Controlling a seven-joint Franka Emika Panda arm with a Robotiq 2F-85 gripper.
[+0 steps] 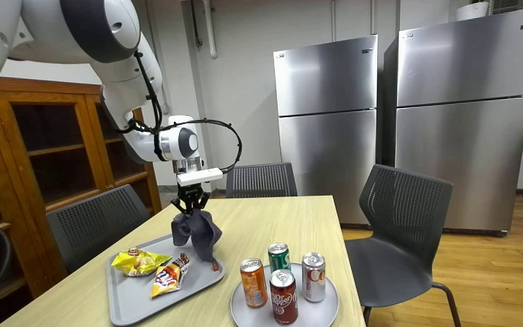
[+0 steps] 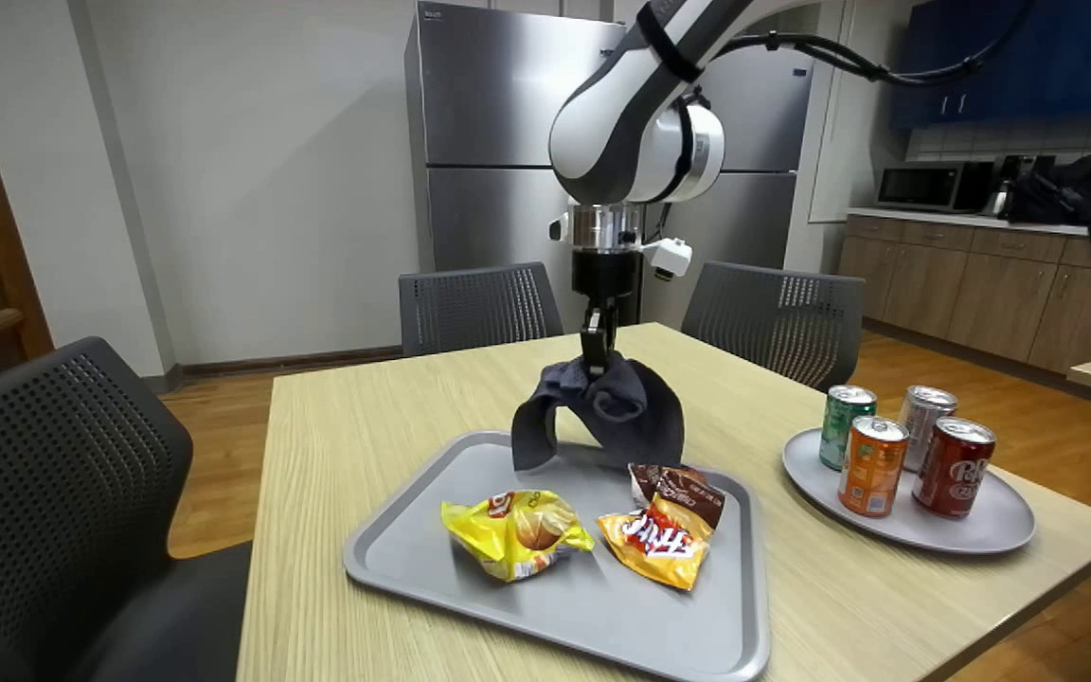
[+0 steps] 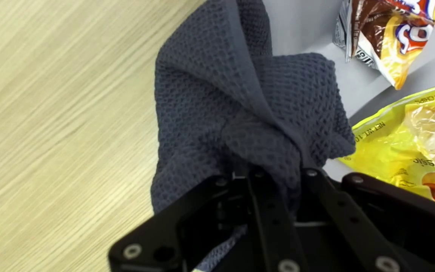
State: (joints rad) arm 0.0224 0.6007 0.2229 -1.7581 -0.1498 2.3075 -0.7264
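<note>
One black gripper (image 3: 285, 177), pointing down, narrow, pinched on gathered fabric. One dark grey cloth (image 3: 236, 94), waffle-textured, bunched at the grip, its folds hanging partly over the tray (image 2: 583, 606) and partly over bare tabletop in the wrist view; whether its lowest end touches down cannot be told. Handling, as judged: light, limp, not slippery, nothing to break; best held by a thick central bunch, since several layers should give firmer purchase than a single edge; loose ends likely to sway. One small red item (image 1: 215, 266), by the cloth's lower tip in an exterior view, too small to identify. On the tray: one yellow chip packet (image 2: 512, 535) and, near it, one orange-and-brown snack packet (image 2: 669, 540). One round grey plate (image 2: 1005, 521), apart from the tray, bearing four upright drinks: orange can (image 1: 253, 284), green can (image 1: 279, 258), silver can (image 1: 313, 278), dark red can (image 1: 283, 297). One pale wood table (image 2: 366, 407), beneath all. Three dark chairs (image 1: 402, 227), around it. Two steel refrigerators (image 1: 327, 150), behind
</note>
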